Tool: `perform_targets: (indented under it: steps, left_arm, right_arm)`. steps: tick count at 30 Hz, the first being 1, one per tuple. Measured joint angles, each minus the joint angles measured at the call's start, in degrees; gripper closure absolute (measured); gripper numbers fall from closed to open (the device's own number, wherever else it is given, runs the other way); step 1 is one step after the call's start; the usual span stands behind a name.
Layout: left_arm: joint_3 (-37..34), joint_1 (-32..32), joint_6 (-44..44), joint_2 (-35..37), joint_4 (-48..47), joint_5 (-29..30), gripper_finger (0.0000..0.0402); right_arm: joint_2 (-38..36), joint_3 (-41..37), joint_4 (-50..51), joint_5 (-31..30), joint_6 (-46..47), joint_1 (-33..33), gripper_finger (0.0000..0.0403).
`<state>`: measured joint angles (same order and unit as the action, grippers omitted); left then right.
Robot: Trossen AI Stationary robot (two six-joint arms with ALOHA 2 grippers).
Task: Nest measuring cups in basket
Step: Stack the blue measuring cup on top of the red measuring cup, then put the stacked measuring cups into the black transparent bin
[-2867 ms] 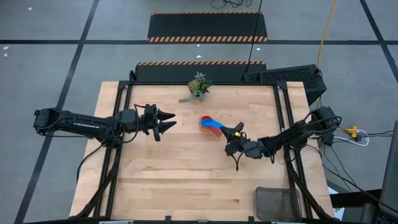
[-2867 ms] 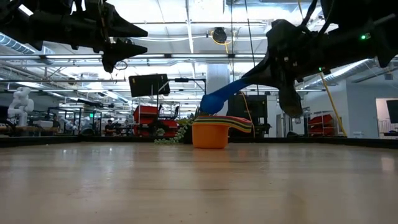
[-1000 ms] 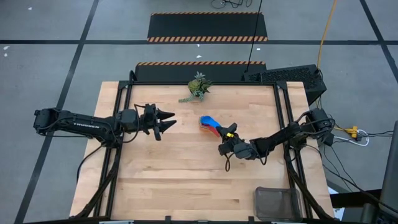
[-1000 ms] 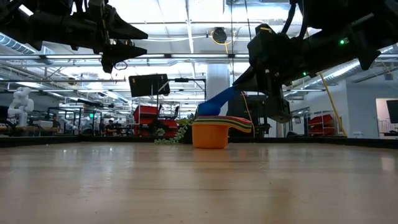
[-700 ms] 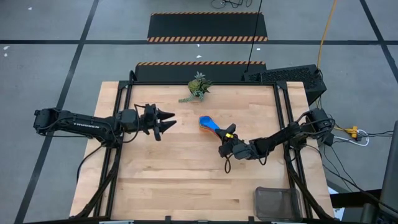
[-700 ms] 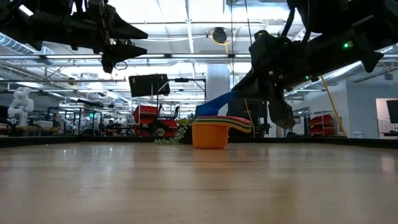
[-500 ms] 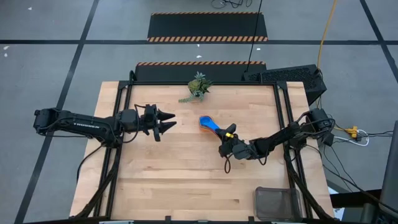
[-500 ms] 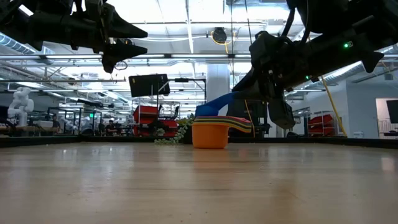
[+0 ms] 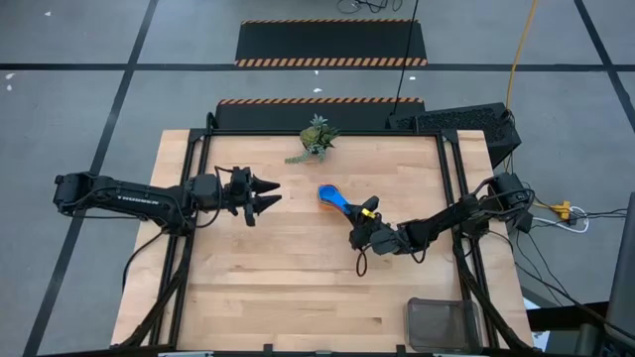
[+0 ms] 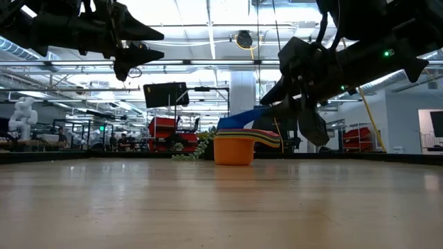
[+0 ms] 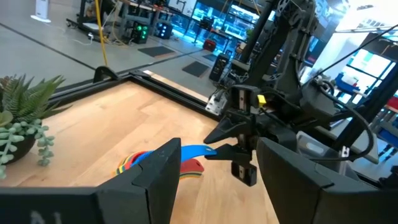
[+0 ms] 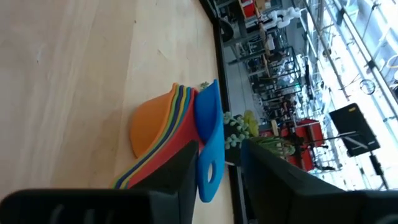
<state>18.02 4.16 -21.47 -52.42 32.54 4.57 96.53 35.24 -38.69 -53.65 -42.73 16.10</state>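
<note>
Robotics lab or industrial workshop, pale wooden table (image 9: 298, 278) on grey concrete floor (image 9: 79, 109), black-and-orange hazard-striped floor mats (image 9: 332, 44), exposed ceiling pipes and strip lights (image 10: 201, 28), white humanoid robot (image 10: 21, 117) in background

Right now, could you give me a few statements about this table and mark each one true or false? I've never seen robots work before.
1. The measuring cups sit stacked together on the table. True.
2. The stack is inside the basket. False: the basket lies apart at the table's near right corner, and the stack stands mid-table.
3. The blue cup is on top of the stack. True.
4. The left gripper holds the cups. False: it hovers open, away from them.
5. The plant stands at the table's far edge. True.
6. The right gripper is by the blue handle. True.
</note>
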Motion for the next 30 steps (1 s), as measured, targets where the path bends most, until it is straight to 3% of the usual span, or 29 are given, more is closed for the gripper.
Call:
perform_targets:
  steps: [13,20,30]
  left_arm:
    - [0.0,0.0,-0.32,0.0,0.33,-0.89,0.0188]
    - [0.0,0.0,-1.53,-0.02,2.41,-4.74,0.0188]
    - [0.0,-0.01,-1.53,-0.01,2.9,-5.02,0.0188]
  right_arm:
    - [0.0,0.0,5.34,0.28,7.64,0.0,0.0282]
    - [-1.29,0.0,10.2,3.0,13.57,-0.13,0.0282]
    - [-4.22,0.0,11.98,7.66,16.68,0.25,0.0282]
